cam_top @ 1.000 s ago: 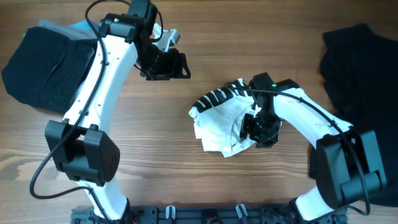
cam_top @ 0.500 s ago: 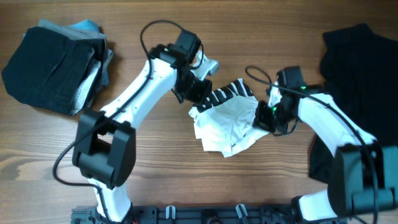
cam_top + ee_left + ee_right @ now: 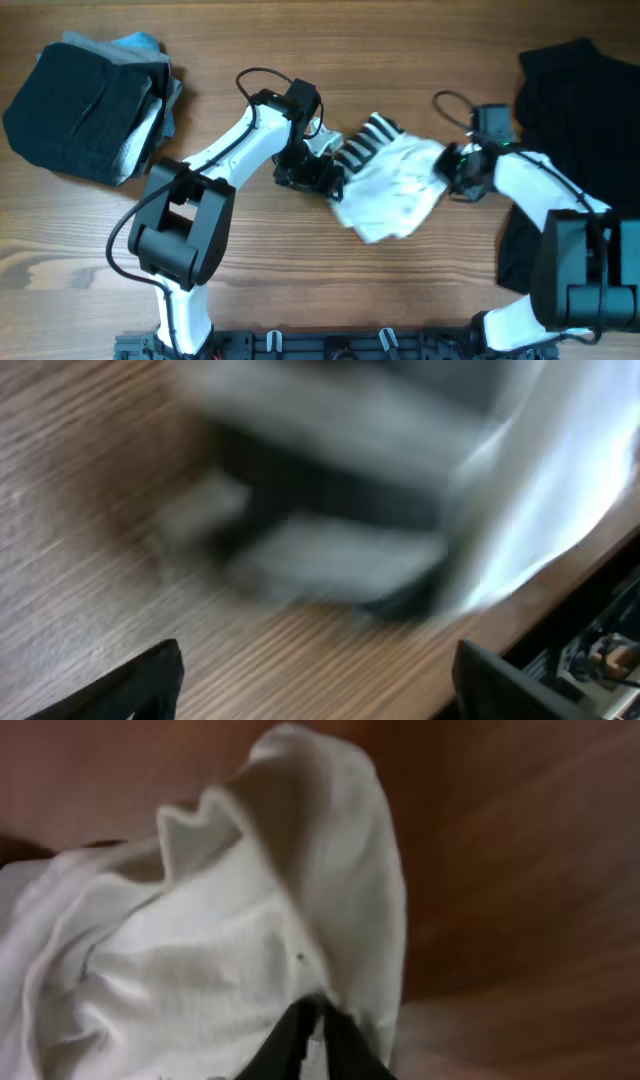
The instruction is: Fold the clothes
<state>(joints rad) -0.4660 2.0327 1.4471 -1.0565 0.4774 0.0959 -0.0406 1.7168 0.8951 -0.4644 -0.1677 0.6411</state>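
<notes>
Pinching the crumpled white cotton T-shirt with black stripes (image 3: 400, 185) at the middle of the wooden desk (image 3: 300, 290), overhead: right gripper (image 3: 448, 178) on its right end, probably to stretch it flat; long axis running left edge to right edge, striped end toward left gripper (image 3: 322, 175). Left wrist: jaws wide apart, blurred cloth ahead. Right wrist: fingers (image 3: 290, 1042) clamped on white cloth.

shirt (image 3: 395, 185): on table (image 3: 300, 300) | stack (image 3: 85, 105): far left of shirt | garment (image 3: 570, 110): right of shirt | left gripper (image 3: 320, 172): shirt's left edge | right gripper (image 3: 450, 181): shirt's right edge
</notes>
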